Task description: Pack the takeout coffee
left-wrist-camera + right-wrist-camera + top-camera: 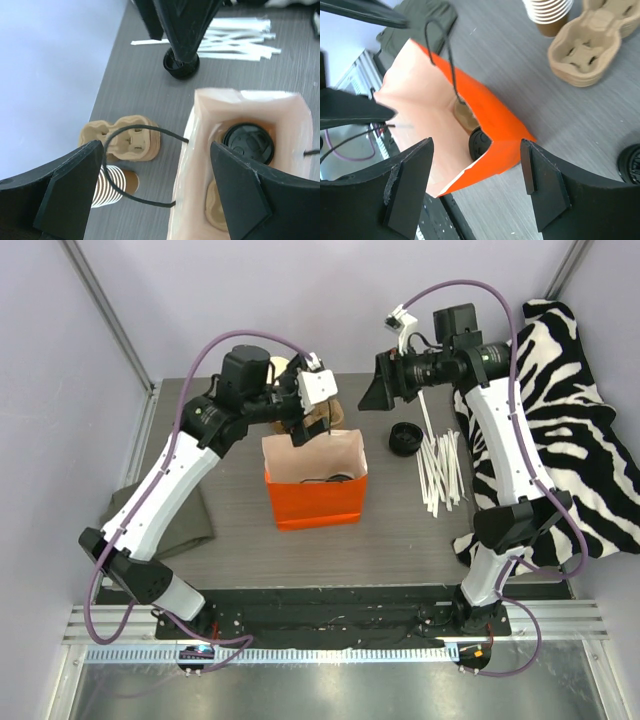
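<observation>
The takeout coffee (248,144) stands inside the orange paper bag (315,502), and only its black lid (481,145) shows from above. A tan pulp piece (217,209) lies in the bag beside it. My left gripper (160,192) hangs open over the bag's back wall and its black cord handle (134,200), gripping nothing. In the top view it is at the bag's rear edge (303,428). My right gripper (477,192) is open and empty, high to the bag's right rear (378,392).
A stack of pulp cup carriers (122,140) and a stack of lidless cups (112,184) sit behind the bag. Loose black lids (403,437) and white straws (440,470) lie to its right. A zebra cloth (570,420) drapes the right edge, a grey cloth (170,525) the left.
</observation>
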Motion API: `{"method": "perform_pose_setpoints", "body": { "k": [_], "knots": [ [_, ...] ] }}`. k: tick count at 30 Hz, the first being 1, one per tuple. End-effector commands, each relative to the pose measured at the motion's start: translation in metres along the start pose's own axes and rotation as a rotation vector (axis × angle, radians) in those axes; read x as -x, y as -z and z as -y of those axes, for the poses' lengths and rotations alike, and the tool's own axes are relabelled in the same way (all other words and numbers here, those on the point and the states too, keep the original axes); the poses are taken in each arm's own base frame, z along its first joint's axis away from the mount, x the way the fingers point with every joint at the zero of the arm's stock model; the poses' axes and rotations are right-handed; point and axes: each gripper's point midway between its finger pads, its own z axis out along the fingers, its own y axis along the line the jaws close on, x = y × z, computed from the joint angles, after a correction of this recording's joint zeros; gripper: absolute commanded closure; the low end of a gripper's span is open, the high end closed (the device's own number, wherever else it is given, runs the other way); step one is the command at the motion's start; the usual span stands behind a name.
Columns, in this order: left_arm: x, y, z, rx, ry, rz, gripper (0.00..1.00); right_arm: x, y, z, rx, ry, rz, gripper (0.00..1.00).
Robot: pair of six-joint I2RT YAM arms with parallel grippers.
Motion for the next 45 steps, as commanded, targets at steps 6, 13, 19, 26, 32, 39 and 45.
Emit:
{"method": "perform_pose_setpoints", "body": {
  "k": [6, 13, 19, 26, 32, 39, 45],
  "knots": [
    [0.058, 0.065, -0.082, 0.297, 0.306, 0.147, 0.02, 0.016, 0.029, 0.053, -0.193, -0.128, 0.100, 0.25],
    [-0.002, 0.113, -0.143, 0.453, 0.729, 0.145, 0.02, -0.002, 0.059, 0.122, -0.457, -0.170, 0.077, 0.30],
    [-0.075, 0.124, -0.143, 0.521, 0.915, 0.069, 0.02, -0.021, 0.074, 0.196, -0.777, -0.171, -0.002, 0.41],
    [-0.113, 0.119, -0.117, 0.489, 0.932, -0.020, 0.00, -0.037, 0.052, 0.272, -0.877, -0.202, -0.078, 0.53],
    [-0.142, 0.114, -0.104, 0.486, 0.926, -0.114, 0.00, -0.067, 0.022, 0.328, -0.881, -0.212, -0.147, 0.55],
    [-0.148, 0.110, -0.102, 0.461, 0.944, -0.146, 0.00, -0.098, 0.003, 0.370, -0.878, -0.258, -0.161, 0.55],
    [-0.154, 0.109, -0.100, 0.461, 0.945, -0.171, 0.00, -0.116, -0.018, 0.390, -0.862, -0.291, -0.161, 0.56]
  ]
}}
